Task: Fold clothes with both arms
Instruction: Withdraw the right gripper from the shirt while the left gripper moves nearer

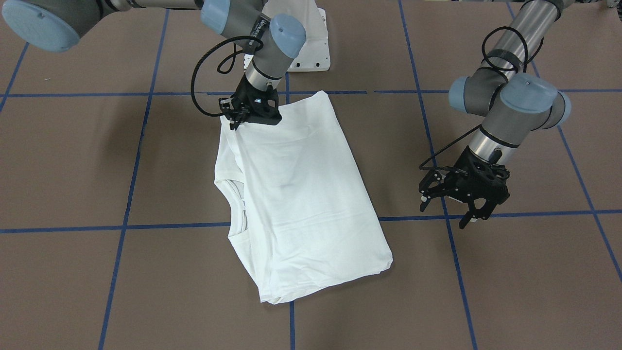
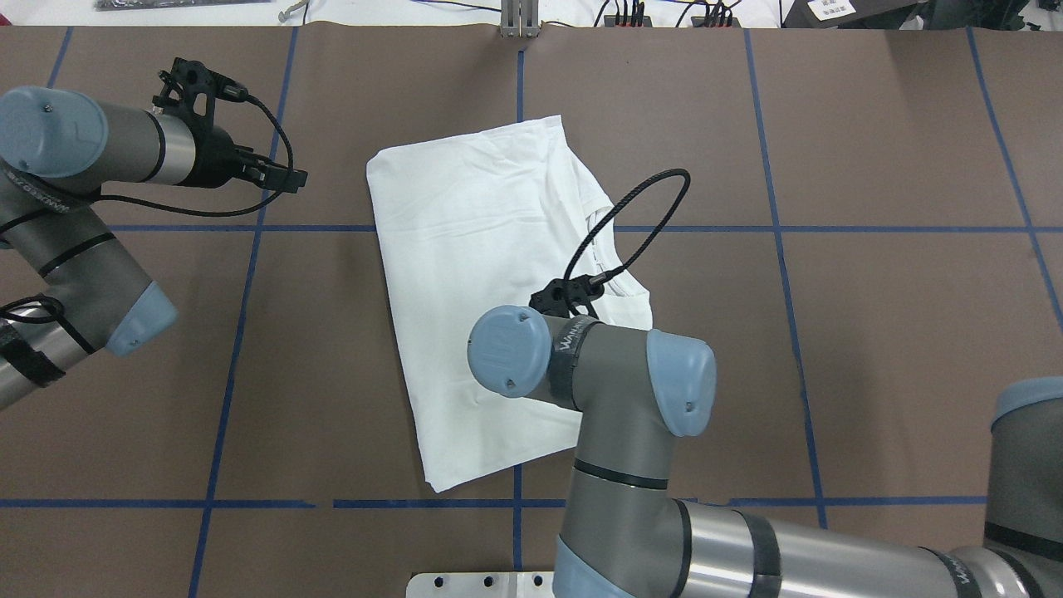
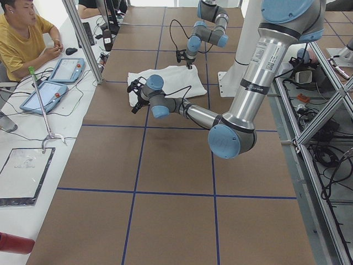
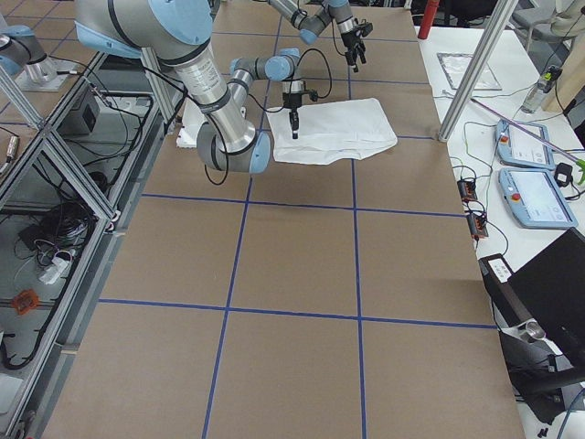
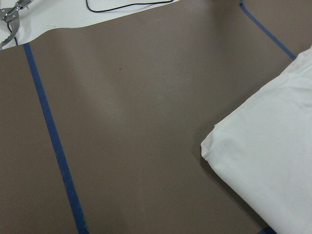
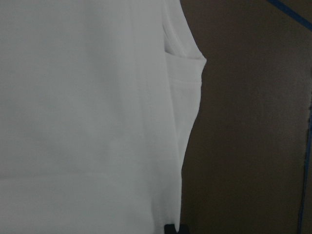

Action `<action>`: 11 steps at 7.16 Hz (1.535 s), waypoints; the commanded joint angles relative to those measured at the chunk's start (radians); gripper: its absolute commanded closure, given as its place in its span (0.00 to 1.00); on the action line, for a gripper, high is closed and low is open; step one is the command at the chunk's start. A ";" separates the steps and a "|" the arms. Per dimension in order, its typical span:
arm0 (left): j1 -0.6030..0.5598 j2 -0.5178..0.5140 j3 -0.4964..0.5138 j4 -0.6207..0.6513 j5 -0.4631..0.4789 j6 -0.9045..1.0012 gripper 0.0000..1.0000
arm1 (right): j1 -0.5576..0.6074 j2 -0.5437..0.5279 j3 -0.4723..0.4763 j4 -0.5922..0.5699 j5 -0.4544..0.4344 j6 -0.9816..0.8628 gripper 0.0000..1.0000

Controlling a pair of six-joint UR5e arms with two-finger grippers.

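Hovering over the brown table (image 1: 73,160): left gripper (image 1: 444,214), fingers spread wide, with the folded white T-shirt (image 1: 301,194) well off to its side. Right gripper (image 1: 236,122) has its fingers drawn together, tips down at the T-shirt's corner; can't tell if cloth is pinched. Ribbed neck (image 1: 238,199) sits on the folded edge running from that gripper. Lettering on the right arm's wrist band (image 2: 573,345) is unreadable.

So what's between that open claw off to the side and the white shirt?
Only bare brown table, crossed by blue tape lines, separates the left gripper from the shirt; the front-facing view shows it.
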 commanded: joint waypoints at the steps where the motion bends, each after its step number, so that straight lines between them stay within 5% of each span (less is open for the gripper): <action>1: 0.001 0.001 -0.001 -0.002 0.000 0.000 0.00 | -0.004 -0.076 0.046 -0.002 -0.004 0.013 0.19; 2: 0.001 -0.001 -0.002 0.000 -0.002 0.000 0.00 | -0.004 -0.068 0.046 0.006 -0.015 0.024 0.00; 4: -0.001 -0.001 -0.033 0.018 -0.056 -0.001 0.00 | 0.065 -0.062 0.087 0.120 -0.006 0.045 0.00; 6: 0.045 -0.002 -0.269 0.305 -0.054 -0.087 0.00 | 0.141 -0.158 0.233 0.300 0.072 0.044 0.00; 8: 0.211 0.021 -0.497 0.489 -0.023 -0.335 0.00 | 0.195 -0.319 0.343 0.528 0.137 0.048 0.00; 11: 0.560 0.041 -0.525 0.501 0.225 -0.697 0.00 | 0.244 -0.546 0.337 0.881 0.163 0.050 0.00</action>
